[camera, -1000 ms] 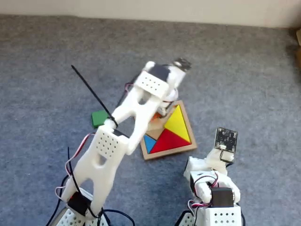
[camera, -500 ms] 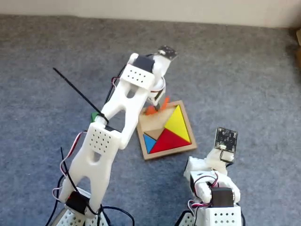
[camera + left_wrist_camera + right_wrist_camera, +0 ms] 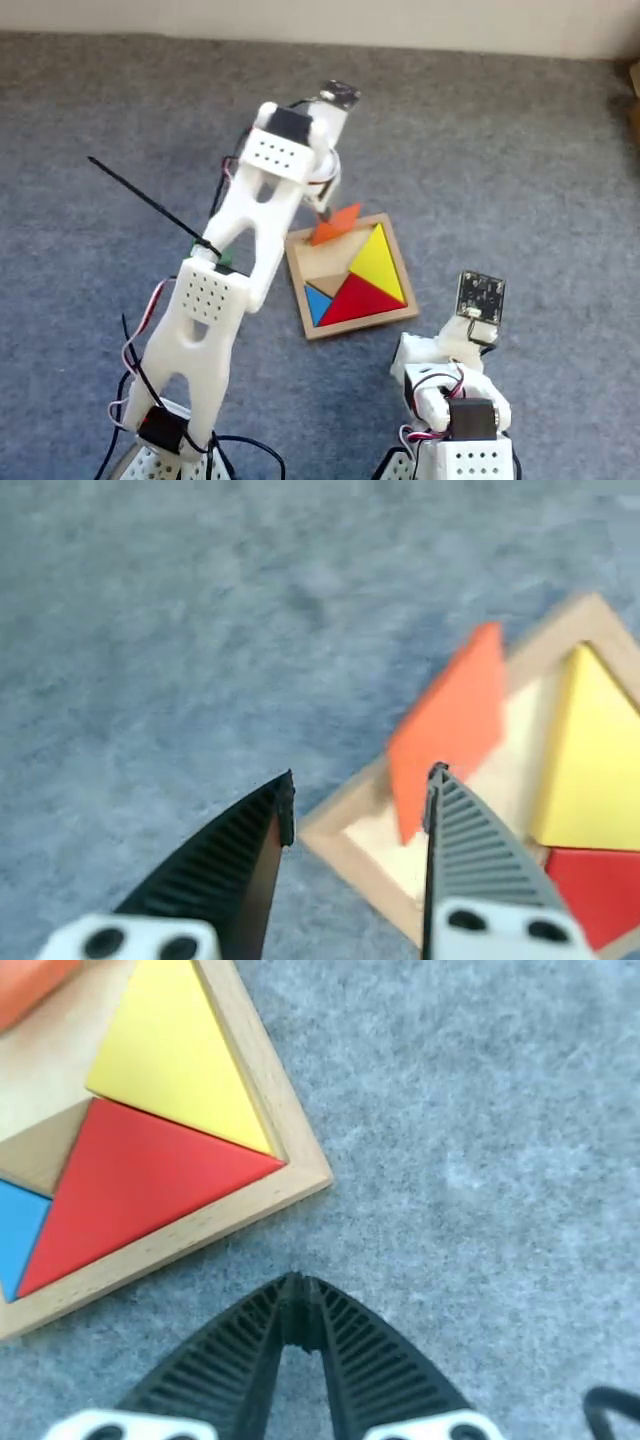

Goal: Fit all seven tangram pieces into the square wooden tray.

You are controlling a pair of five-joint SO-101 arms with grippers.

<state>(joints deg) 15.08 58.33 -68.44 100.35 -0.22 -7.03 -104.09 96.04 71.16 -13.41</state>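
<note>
The square wooden tray [image 3: 401, 258] is lying on the grey counter, with the right end effector [image 3: 297, 1315] sitting just off its near corner, fingers pressed together and gripping nothing. Inside the tray, a red triangle [image 3: 362, 295] and a small blue triangle [image 3: 317, 303] are filling the near side, and a yellow triangle [image 3: 375, 262] is sitting behind them. The bare wood beside them is waiting for pieces. An orange parallelogram [image 3: 450, 720] is resting tilted across the tray's far corner, its long axis running over the rim. Just beyond that corner, the left end effector [image 3: 361, 785] is hanging spread wide and empty, and the parallelogram is lying just ahead of one fingertip, not between the two. The left arm is clearly the nearer one to it. A green piece [image 3: 222, 258] is peeking out well left of the tray.
</note>
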